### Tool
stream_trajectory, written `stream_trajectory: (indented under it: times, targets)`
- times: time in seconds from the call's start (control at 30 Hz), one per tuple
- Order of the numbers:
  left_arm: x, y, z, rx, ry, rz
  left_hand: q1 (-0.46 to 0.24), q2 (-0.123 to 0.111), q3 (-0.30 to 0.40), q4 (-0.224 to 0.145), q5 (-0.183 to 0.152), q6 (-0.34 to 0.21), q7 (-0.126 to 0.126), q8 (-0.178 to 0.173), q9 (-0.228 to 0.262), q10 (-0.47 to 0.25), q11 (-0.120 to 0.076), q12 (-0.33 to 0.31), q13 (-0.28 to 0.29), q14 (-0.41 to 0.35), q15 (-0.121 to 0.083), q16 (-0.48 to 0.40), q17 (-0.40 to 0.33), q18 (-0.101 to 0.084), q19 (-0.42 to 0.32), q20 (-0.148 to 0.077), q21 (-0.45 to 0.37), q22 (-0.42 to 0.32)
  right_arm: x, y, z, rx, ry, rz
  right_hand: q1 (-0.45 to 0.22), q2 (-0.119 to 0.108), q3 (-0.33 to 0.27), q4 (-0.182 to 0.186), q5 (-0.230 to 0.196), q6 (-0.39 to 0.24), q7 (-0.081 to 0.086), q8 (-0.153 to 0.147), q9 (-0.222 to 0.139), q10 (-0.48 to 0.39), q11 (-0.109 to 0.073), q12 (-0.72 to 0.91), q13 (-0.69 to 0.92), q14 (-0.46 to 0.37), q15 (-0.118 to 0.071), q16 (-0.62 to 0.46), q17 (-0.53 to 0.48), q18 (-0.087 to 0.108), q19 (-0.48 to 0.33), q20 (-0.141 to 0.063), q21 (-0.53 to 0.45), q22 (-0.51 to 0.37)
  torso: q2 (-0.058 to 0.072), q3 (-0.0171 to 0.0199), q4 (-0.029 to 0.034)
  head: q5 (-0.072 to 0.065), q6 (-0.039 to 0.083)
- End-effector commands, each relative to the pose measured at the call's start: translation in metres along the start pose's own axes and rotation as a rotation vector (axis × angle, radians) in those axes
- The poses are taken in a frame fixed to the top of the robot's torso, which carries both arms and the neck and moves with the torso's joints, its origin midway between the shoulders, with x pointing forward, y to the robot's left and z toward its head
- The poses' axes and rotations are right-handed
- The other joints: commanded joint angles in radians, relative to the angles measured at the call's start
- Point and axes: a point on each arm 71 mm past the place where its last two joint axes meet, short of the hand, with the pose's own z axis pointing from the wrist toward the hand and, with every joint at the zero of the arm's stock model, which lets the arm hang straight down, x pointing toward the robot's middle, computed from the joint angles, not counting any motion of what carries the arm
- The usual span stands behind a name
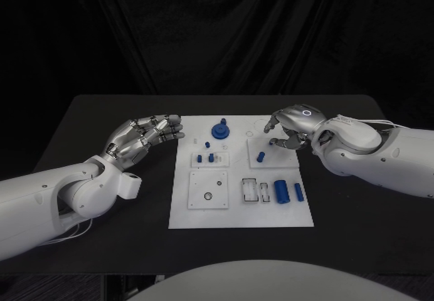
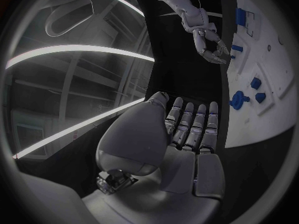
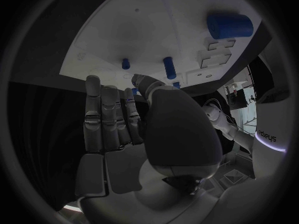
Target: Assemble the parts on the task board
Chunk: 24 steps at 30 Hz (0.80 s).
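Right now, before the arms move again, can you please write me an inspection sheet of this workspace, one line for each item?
Surface: black table, matte, bearing the white task board in its middle.
Job's things: large round blue part standing at the board's far edge; two small blue pegs near it; blue peg on the right plate; two blue cylinders lying at the near right.
Clutter: nothing seen.
Hands: left hand at the board's left edge, fingers apart, holding nothing; right hand above the board's far right corner, fingers curled, nothing visible in them.
Cables: thin white cable along the right arm.
Surroundings: black curtain behind the table.
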Motion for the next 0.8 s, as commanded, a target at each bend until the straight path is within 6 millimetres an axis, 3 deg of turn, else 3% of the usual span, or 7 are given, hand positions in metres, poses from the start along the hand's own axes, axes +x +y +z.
stream_trajectory:
  times: [0.03, 0.2, 0.37, 0.5, 0.67, 0.8]
  targets:
    - [0.000, -0.011, -0.001, 0.162, 0.010, -0.016, 0.012, -0.002, -0.002, -0.004, 0.007, -0.005, 0.002, -0.001, -0.002, -0.006, -0.001, 0.005, -0.003, 0.005, 0.004, 0.007, -0.002, -0.013, 0.008, 0.003, -0.004, -0.001, -0.006, 0.000, -0.002, -0.013, -0.085, 0.059, -0.017, -0.001, 0.006, 0.014, -0.017, 0.012, -0.004, 0.001, -0.004, 0.022, -0.002, 0.008, -0.007, 0.067, 0.000, 0.123, 0.103, -0.020, 0.074, 0.000, 0.175, 0.073, 0.000, -0.0006, -0.0015, 0.001, 0.000]
    - [-0.001, -0.011, -0.001, 0.158, 0.008, -0.014, 0.015, 0.001, 0.000, -0.004, 0.010, -0.006, 0.003, -0.001, -0.003, -0.009, -0.002, 0.007, -0.006, 0.007, 0.007, 0.012, -0.003, -0.016, 0.012, 0.002, -0.003, -0.001, -0.003, -0.007, -0.002, 0.011, -0.061, 0.078, -0.026, 0.002, 0.016, 0.025, -0.036, 0.034, 0.002, 0.005, -0.004, 0.059, -0.009, 0.014, -0.018, 0.158, 0.001, 0.244, 0.211, -0.053, 0.172, -0.001, 0.424, 0.117, 0.000, -0.0023, 0.0000, -0.002, 0.000]
    - [-0.002, -0.010, 0.000, 0.151, 0.008, -0.013, 0.017, 0.002, 0.001, -0.005, 0.013, -0.006, 0.003, -0.001, -0.004, -0.010, -0.002, 0.009, -0.007, 0.008, 0.008, 0.015, -0.004, -0.018, 0.013, 0.002, -0.003, -0.001, -0.001, -0.013, -0.002, 0.033, -0.035, 0.079, -0.026, -0.001, 0.036, 0.020, -0.046, 0.053, -0.001, 0.008, -0.001, 0.141, -0.028, 0.004, -0.048, 0.332, -0.020, 0.419, 0.458, -0.117, 0.336, -0.019, 0.840, 0.201, 0.000, -0.0019, -0.0012, -0.005, 0.004]
    - [-0.002, -0.009, 0.000, 0.146, 0.006, -0.011, 0.021, 0.002, 0.003, -0.006, 0.015, -0.007, 0.005, -0.001, -0.006, -0.014, -0.004, 0.012, -0.011, 0.019, 0.015, 0.028, -0.003, -0.023, 0.018, 0.002, -0.003, -0.001, 0.001, -0.015, -0.002, 0.041, -0.018, 0.077, -0.014, -0.003, 0.056, 0.005, -0.038, 0.054, -0.003, 0.007, 0.001, 0.178, -0.036, -0.018, -0.069, 0.363, -0.026, 0.452, 0.522, -0.132, 0.366, -0.025, 0.925, 0.220, 0.000, -0.0033, -0.0002, -0.008, 0.006]
    - [-0.002, -0.009, 0.000, 0.143, 0.005, -0.010, 0.024, 0.002, 0.005, -0.007, 0.017, -0.007, 0.007, 0.000, -0.009, -0.016, -0.005, 0.017, -0.015, 0.030, 0.022, 0.042, -0.003, -0.031, 0.025, 0.001, -0.002, -0.001, 0.003, -0.018, -0.002, 0.054, 0.016, 0.073, -0.011, -0.002, 0.066, -0.004, -0.046, 0.058, 0.004, 0.008, 0.004, 0.202, -0.038, -0.040, -0.085, 0.362, -0.031, 0.444, 0.503, -0.130, 0.366, -0.031, 0.925, 0.218, 0.000, -0.0036, 0.0001, -0.012, 0.009]
    - [-0.002, -0.009, 0.000, 0.140, 0.006, -0.010, 0.025, 0.002, 0.006, -0.007, 0.018, -0.006, 0.007, 0.001, -0.009, -0.017, -0.004, 0.020, -0.016, 0.033, 0.025, 0.046, -0.004, -0.034, 0.028, 0.001, -0.001, -0.001, 0.005, -0.020, -0.002, 0.058, 0.033, 0.069, -0.017, -0.005, 0.071, -0.005, -0.063, 0.032, 0.010, -0.009, -0.001, 0.210, -0.033, -0.088, -0.113, 0.362, -0.026, 0.438, 0.492, -0.129, 0.365, -0.030, 0.923, 0.216, 0.000, -0.0029, -0.0016, -0.018, 0.010]
